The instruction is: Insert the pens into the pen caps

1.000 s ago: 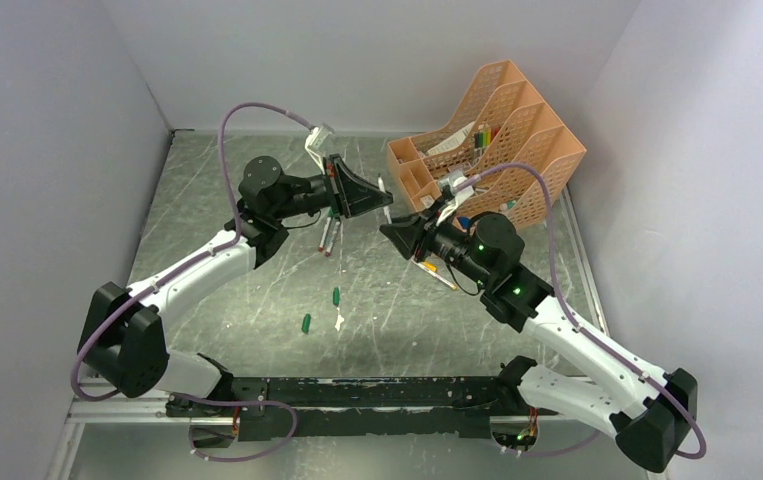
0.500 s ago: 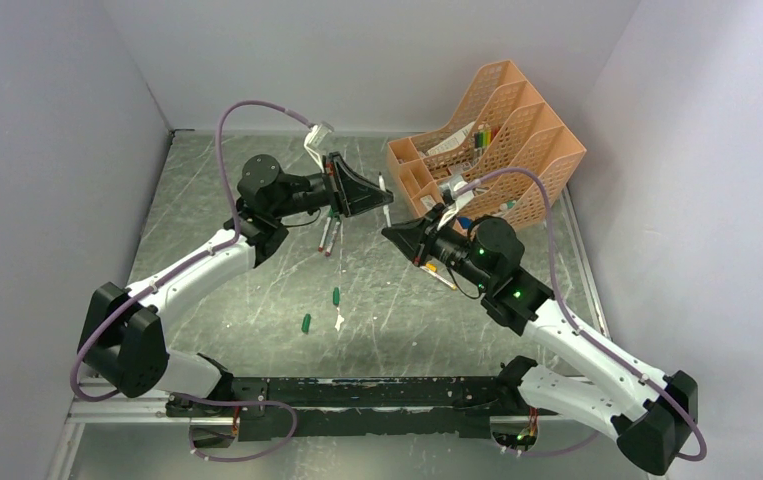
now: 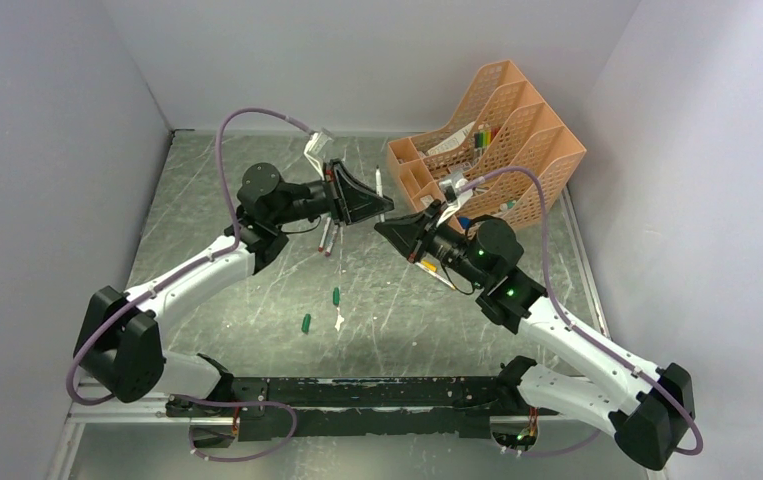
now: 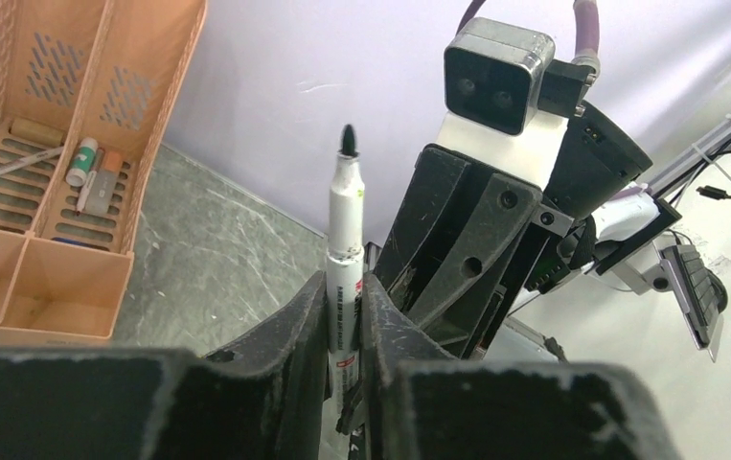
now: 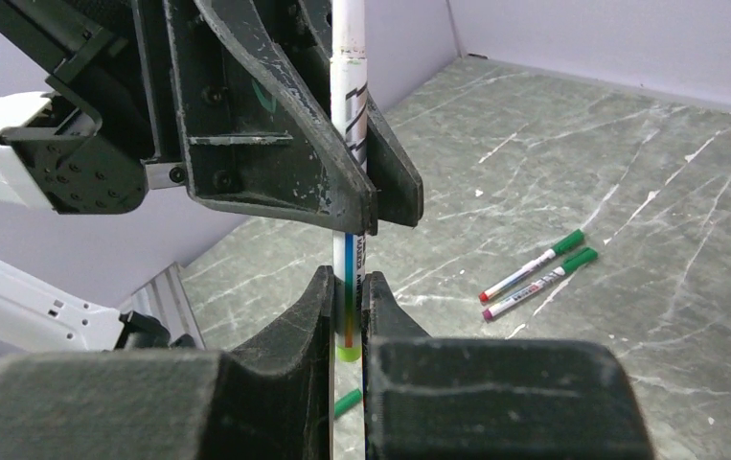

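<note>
Left wrist view: the left hand (image 4: 345,287) is clamped on the mid-barrel of an uncapped white marker pen (image 4: 346,206). The dark nib points up at frame centre, and the pen is well above the worktop (image 3: 397,310). In the right wrist view, the right hand (image 5: 347,283) is drawn narrow around the same pen's tail end and appears to grip it. Treat the pen as light, stiff and smooth; expect it to twist or slide under a weak pinch. Take hold of the barrel back from the nib so you can push along its axis. Two loose green pen caps (image 3: 336,296) lie at lower centre of the top external view. They are small and hard, and likely to roll.
</note>
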`<state>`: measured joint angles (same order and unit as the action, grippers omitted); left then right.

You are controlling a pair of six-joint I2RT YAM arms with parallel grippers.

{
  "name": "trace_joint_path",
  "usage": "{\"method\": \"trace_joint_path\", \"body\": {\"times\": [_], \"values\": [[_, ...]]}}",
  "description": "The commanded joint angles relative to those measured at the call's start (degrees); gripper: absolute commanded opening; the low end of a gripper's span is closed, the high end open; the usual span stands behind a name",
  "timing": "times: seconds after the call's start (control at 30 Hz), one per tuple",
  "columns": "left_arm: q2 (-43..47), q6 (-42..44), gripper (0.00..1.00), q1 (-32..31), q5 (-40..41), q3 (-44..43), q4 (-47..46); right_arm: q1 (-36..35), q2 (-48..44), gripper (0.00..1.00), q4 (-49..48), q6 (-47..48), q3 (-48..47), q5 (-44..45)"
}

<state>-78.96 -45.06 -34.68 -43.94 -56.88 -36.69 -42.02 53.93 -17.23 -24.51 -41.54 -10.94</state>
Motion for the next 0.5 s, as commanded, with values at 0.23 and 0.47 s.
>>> {"method": "trace_joint_path", "body": {"times": [0.23, 0.47], "values": [[3.5, 2.7, 0.07, -0.4, 3.0, 0.4, -0.1, -0.1, 1.0, 0.18, -1.2, -0.7, 0.2, -0.1], [5.2, 25.1, 0.07, 0.2, 18.9, -8.6, 31.4, -0.2, 2.0, 0.49, 6.8, 0.8, 2.1, 1.4]]}}
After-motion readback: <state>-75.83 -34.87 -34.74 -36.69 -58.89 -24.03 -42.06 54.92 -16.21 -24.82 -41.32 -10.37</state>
